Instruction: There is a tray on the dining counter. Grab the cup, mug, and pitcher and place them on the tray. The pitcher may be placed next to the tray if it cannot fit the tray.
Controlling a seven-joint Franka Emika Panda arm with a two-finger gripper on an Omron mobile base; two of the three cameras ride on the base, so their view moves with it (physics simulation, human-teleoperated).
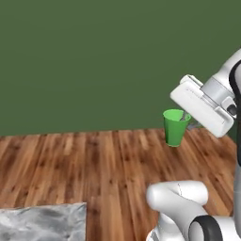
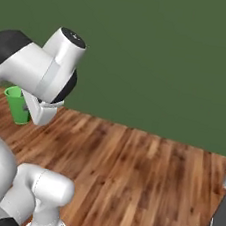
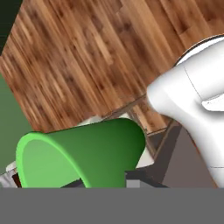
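Note:
My gripper (image 1: 184,117) is shut on the rim of the bright green cup (image 1: 174,127) and holds it in the air above the wooden floor. In the right base view the cup (image 2: 17,105) hangs at the far left, partly behind my white hand. The hand view has the cup (image 3: 83,151) lying sideways across the bottom, its open mouth to the left and the gripper (image 3: 105,181) clamped on its wall. The tray, the mug, the pitcher and the dining counter are out of view.
Brown wooden floor (image 1: 108,164) spreads below the arm, with a dark green wall (image 1: 94,61) behind it. The corner of a grey marbled surface (image 1: 42,223) sits at the lower left. A dark object (image 2: 220,225) stands at the right edge.

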